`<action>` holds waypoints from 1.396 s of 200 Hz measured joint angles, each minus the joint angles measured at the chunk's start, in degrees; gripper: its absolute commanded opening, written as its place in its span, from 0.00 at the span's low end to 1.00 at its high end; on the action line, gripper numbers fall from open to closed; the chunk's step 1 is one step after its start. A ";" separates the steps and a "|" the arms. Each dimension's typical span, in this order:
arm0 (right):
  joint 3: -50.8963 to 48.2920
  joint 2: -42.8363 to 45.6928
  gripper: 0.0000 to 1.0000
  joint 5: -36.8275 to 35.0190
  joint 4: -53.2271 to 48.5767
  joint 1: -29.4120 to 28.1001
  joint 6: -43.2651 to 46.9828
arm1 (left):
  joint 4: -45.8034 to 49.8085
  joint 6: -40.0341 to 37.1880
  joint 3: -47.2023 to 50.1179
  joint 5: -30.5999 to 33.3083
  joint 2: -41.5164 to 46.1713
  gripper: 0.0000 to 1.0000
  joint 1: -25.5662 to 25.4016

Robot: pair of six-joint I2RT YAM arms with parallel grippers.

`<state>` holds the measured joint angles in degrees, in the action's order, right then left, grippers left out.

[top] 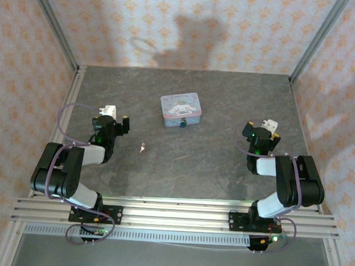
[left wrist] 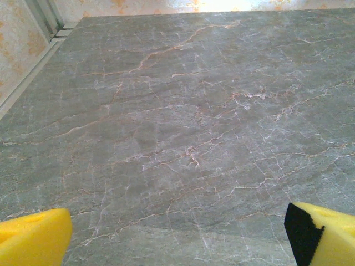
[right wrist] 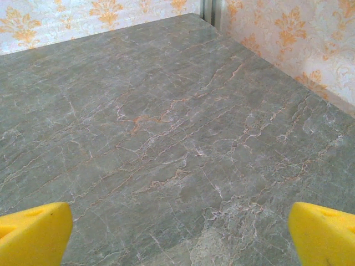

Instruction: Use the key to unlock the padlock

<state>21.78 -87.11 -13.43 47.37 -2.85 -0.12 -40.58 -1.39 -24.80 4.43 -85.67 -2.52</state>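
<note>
Rail [top: 173,211]: both arm bases are bolted to it at the near edge of the surface [top: 211,165], your left arm [top: 66,174] on the left and your right arm [top: 295,182] on the right.
Key [top: 142,147]: you'll find it lying flat on the bare surface, a tiny pale pinkish sliver just to the right of your left arm's forearm, nearer to you than the tin and touched by nothing.
Left gripper [top: 112,117]: it sits a little beyond the key and to its left. In your left wrist view the left gripper [left wrist: 177,238] is spread wide, one yellow fingertip [left wrist: 33,235] at each lower corner, with bare marbled stone between them and nothing held.
Right gripper [top: 262,130]: it sits well to the right of the tin, at about the same depth as the left one. In your right wrist view the right gripper [right wrist: 177,235] is spread just as wide and holds nothing.
Padlock [top: 183,124]: a tiny dark teal speck right against the near side of the tin, between your two grippers and apart from both. It is too small for you to tell whether its shackle is shut.
Tin [top: 180,108]: light blue with a cartoon lid, lying flat near the middle of the surface.
Walls [top: 190,25]: orange-patterned paper behind and on both sides.
</note>
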 measured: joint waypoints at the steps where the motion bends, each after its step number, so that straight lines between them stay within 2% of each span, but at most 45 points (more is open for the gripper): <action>1: 0.00 0.00 0.99 0.00 0.00 0.00 0.02 | 0.00 0.00 0.00 0.00 0.00 1.00 0.00; 61: 0.00 0.00 0.99 0.02 0.00 0.00 0.02 | 1.09 0.02 -0.37 0.02 0.09 1.00 0.00; 77: 0.00 0.00 0.99 0.13 0.00 0.00 0.00 | 10.12 0.59 -4.28 0.52 1.36 1.00 0.00; 102: 0.04 0.50 1.00 1.07 -0.96 0.00 0.11 | 22.95 2.27 -13.68 0.59 4.46 0.89 0.00; 140: 4.81 10.67 0.97 0.92 -15.06 0.00 -1.01 | 42.88 9.27 -25.49 -3.69 11.19 0.66 0.00; 151: 6.91 13.49 0.93 0.76 -17.81 0.02 -2.05 | 46.86 11.17 -26.56 -5.77 12.07 0.64 0.00; 170: 13.64 17.49 0.86 0.90 -29.66 0.00 -7.76 | 53.64 14.29 -26.47 -9.29 12.81 0.63 -0.66; 191: 20.33 18.62 0.79 2.19 -41.92 -0.72 -14.93 | 59.39 17.53 -23.39 -11.54 13.62 0.61 -4.20; 212: 22.93 18.67 0.66 5.05 -51.58 -5.09 -20.83 | 63.67 19.93 -20.50 -11.96 13.99 0.60 -8.96; 231: 24.00 15.85 0.62 6.99 -57.88 -13.44 -25.97 | 65.61 22.64 -18.88 -11.63 14.71 0.58 -10.34; 257: 31.01 4.15 0.55 8.52 -64.61 -29.49 -32.52 | 68.17 26.08 -15.41 -8.02 20.72 0.57 -10.36; 279: 41.20 -7.58 0.46 8.44 -68.70 -39.36 -36.81 | 71.71 29.42 -12.79 -3.06 28.79 0.56 -10.34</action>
<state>62.98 -94.70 -4.99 -21.32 -42.22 -36.93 31.14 28.03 -37.58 1.37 -56.88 -12.86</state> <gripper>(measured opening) 0.516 0.567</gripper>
